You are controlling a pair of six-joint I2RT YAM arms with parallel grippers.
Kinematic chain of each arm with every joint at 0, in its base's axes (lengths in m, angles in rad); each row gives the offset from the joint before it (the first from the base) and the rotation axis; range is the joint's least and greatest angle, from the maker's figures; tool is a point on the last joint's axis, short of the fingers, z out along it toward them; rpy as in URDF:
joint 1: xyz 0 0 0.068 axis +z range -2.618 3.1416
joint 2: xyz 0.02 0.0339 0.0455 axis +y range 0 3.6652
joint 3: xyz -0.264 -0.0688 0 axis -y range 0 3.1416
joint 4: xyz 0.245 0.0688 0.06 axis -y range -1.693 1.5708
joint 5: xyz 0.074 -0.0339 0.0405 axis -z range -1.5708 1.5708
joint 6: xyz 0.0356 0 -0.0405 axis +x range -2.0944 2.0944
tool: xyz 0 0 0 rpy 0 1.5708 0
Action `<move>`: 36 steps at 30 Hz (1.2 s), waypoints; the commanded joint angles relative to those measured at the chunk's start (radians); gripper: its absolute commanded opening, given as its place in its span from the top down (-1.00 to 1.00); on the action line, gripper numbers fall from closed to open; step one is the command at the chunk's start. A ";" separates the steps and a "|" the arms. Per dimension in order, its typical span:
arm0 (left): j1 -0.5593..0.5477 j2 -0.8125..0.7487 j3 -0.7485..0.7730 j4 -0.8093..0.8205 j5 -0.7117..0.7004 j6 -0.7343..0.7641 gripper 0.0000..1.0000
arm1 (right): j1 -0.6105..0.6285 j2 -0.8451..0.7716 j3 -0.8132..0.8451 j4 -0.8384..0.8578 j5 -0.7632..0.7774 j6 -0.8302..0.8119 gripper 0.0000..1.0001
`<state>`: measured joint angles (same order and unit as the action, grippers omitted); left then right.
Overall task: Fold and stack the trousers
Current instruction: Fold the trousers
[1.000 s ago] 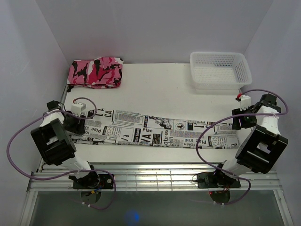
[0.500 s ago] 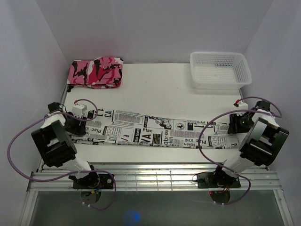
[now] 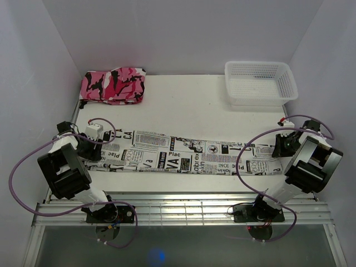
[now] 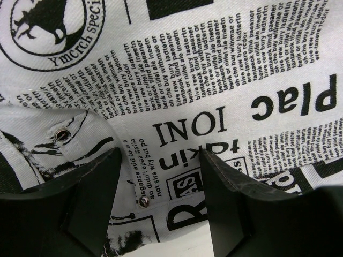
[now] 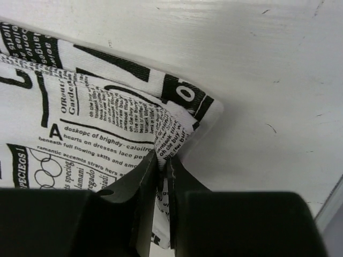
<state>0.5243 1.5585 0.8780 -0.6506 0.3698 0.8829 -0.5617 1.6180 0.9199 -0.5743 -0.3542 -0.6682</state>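
Observation:
The trousers (image 3: 189,156), white with black newspaper print, lie flat in a long strip across the table from left to right. My left gripper (image 3: 93,147) is down over their left end. In the left wrist view it (image 4: 161,206) stands open, its fingers (image 4: 88,201) either side of a riveted waistband patch (image 4: 140,171). My right gripper (image 3: 280,149) is at the strip's right end. In the right wrist view it (image 5: 163,163) is shut on a pinched-up fold of the trousers (image 5: 171,131) at the corner of the leg hem.
A folded pink, black and white camouflage garment (image 3: 114,85) lies at the back left corner. A white mesh basket (image 3: 258,82) stands at the back right. Walls close in both sides; the table's metal front rail (image 3: 183,208) runs along the near edge.
My right gripper has dropped onto the right end of the trousers and shut on the hem fold. The left gripper has barely moved and stays open.

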 commanded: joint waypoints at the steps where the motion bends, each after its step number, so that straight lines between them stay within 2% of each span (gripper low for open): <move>1: 0.005 -0.017 -0.004 -0.027 -0.026 0.008 -0.43 | 0.002 0.007 0.016 -0.058 -0.081 -0.001 0.73; 3: 0.005 -0.015 -0.002 -0.027 -0.026 0.010 -0.43 | 0.002 -0.019 0.037 -0.104 -0.115 -0.005 0.84; 7: 0.005 -0.008 0.003 -0.027 -0.028 0.010 -0.43 | 0.002 -0.059 0.086 -0.176 -0.140 -0.011 0.84; 12: 0.005 -0.002 0.010 -0.027 -0.020 0.004 -0.43 | 0.002 -0.072 0.126 -0.199 -0.059 -0.001 0.84; 15: 0.005 0.002 0.012 -0.029 -0.019 0.001 -0.43 | 0.002 -0.053 0.125 -0.193 -0.023 -0.001 0.50; 16: 0.006 0.003 0.013 -0.029 -0.019 -0.002 -0.43 | 0.002 -0.047 0.123 -0.193 -0.019 -0.001 0.49; 18: 0.003 0.003 0.013 -0.027 -0.019 -0.002 -0.43 | 0.002 -0.024 0.120 -0.188 -0.005 0.002 0.84; 28: 0.005 0.006 0.015 -0.029 -0.026 -0.002 -0.43 | 0.002 -0.040 0.119 -0.164 -0.042 0.012 0.84; 36: 0.005 0.020 0.018 -0.027 -0.028 -0.010 -0.43 | 0.003 -0.037 0.250 -0.176 -0.094 0.028 0.84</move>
<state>0.5243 1.5673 0.8852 -0.6548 0.3672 0.8783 -0.5602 1.5974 1.0943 -0.7639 -0.4175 -0.6518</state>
